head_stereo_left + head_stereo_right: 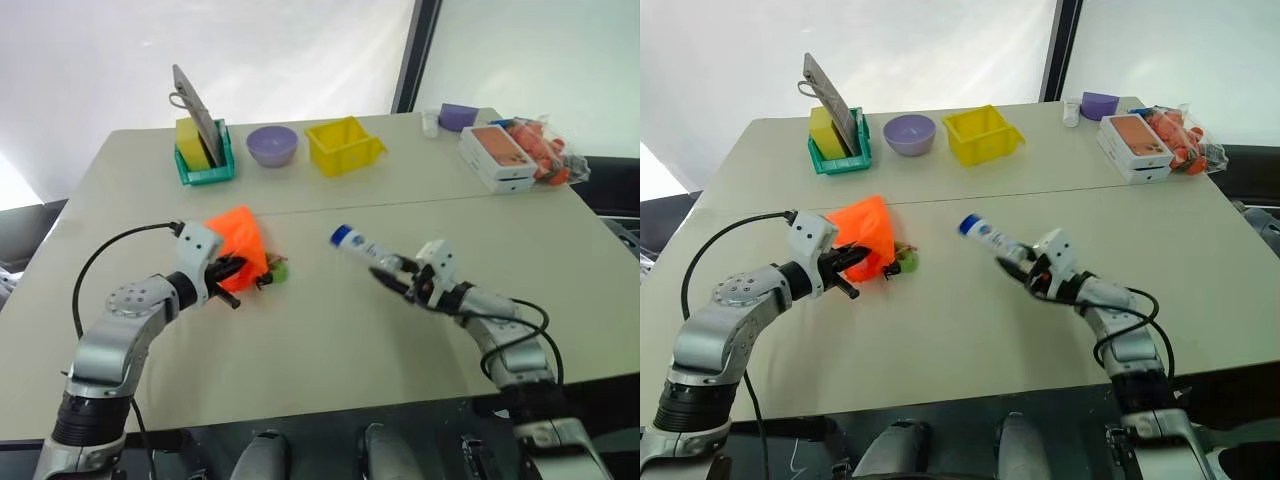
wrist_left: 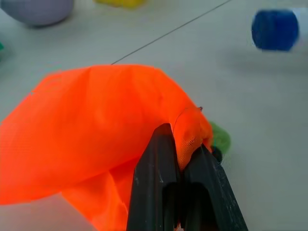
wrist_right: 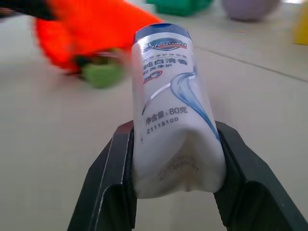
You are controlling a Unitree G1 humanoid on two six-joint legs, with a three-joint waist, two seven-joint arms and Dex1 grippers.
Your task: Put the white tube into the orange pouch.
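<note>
Two claws grip: left claw [image 1: 232, 270] pinches orange pouch [image 1: 240, 243], right claw [image 1: 392, 277] clamps white tube [image 1: 362, 247]

The small white squeeze tube [image 1: 362, 247] with blue cap is hanging above the bench, cap end pointing toward the bright orange fabric pouch [image 1: 238, 240]. The pouch is standing bunched up, its green leaf-like tag [image 1: 279, 270] lying just beside it.

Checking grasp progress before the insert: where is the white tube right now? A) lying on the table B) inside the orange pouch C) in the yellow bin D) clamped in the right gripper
D: the right gripper has its fingers shut on the white tube, blue cap pointing toward the orange pouch.
</note>
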